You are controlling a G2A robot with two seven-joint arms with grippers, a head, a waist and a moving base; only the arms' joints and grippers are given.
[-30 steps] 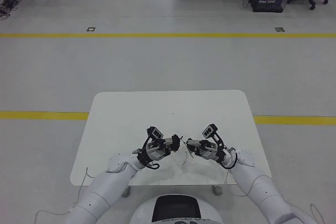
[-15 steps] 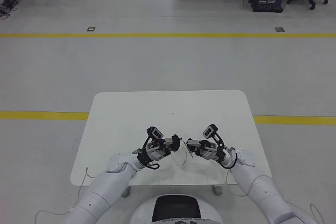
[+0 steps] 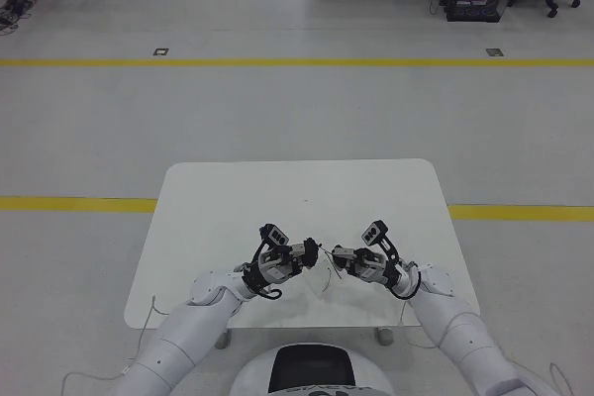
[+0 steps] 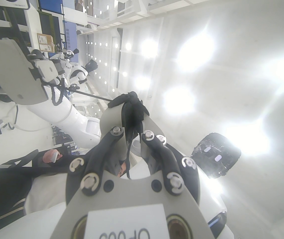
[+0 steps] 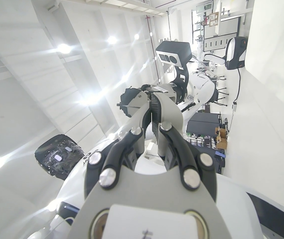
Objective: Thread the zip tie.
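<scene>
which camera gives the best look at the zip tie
The left wrist view: the zip tie runs as a thin black strap from the left gripper to the right gripper. The right wrist view shows a short stub; the top view, a faint line between the grippers.

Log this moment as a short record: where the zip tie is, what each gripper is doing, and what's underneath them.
Item: thin black plastic zip tie, stretched between the two grippers
Left gripper: jaws shut on the zip tie
Right gripper: jaws shut on its other end
Position: grippers face each other, close together, above the near part of the white rectangular table
Threaded yet: cannot tell
</scene>
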